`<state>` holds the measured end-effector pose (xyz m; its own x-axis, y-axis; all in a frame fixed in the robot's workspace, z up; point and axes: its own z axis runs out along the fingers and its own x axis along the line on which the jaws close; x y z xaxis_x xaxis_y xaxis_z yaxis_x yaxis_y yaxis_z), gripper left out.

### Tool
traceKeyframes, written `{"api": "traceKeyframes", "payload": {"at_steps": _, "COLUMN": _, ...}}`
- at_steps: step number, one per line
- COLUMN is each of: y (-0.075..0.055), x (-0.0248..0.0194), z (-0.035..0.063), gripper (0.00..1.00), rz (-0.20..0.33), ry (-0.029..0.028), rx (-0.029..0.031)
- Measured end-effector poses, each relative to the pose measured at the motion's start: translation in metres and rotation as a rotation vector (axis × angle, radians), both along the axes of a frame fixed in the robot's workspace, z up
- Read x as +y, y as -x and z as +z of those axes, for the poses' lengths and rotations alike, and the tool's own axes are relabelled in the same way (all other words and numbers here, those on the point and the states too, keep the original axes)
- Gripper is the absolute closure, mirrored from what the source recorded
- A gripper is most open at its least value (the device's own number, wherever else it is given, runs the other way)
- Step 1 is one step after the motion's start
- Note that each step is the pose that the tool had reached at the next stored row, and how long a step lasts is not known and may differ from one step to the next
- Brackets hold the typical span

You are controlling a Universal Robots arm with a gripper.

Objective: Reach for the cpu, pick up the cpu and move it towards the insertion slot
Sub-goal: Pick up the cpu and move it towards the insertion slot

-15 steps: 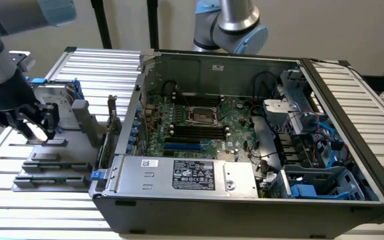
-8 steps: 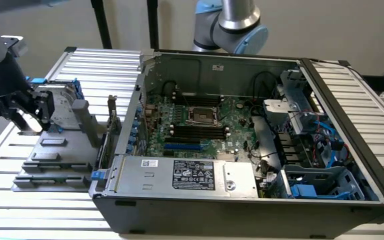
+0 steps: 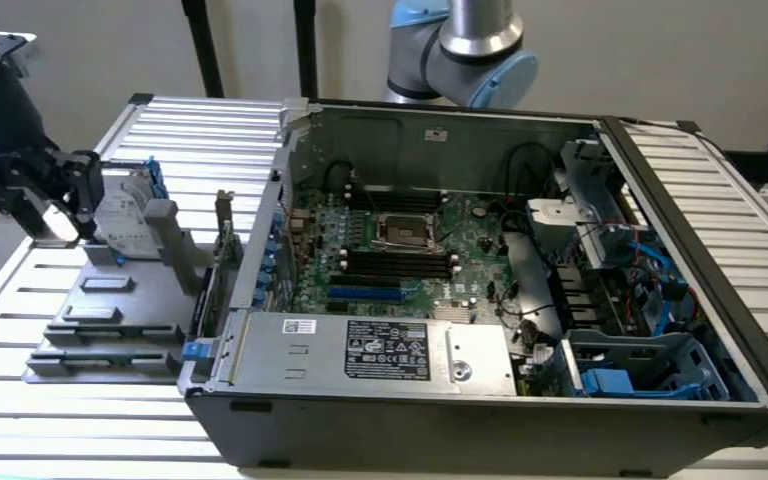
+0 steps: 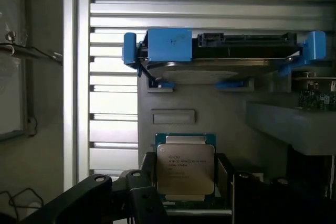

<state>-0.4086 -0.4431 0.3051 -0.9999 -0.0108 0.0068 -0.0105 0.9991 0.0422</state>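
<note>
Cpu (image 4: 185,167) is held clear of the grey fixture (image 4: 226,114) beside the computer case (image 3: 491,420), between the gripper's fingers. It seems light, stiff, smooth and delicate, so two opposite rim edges are the best hold.

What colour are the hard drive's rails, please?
The rails are blue, clearest in the wrist view.

Black tool (image 3: 61,212), silver blue-capped arm (image 3: 480,30)
</note>
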Motion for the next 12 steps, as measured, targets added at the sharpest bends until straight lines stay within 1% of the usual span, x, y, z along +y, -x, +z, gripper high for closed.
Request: {"api": "traceKeyframes", "payload": {"at_steps": 12, "y": -0.041, "x": 0.0000, "z": 0.0545, "gripper": 0.45, "rz": 0.003, "ry": -0.0012, "rx": 0.0017}}
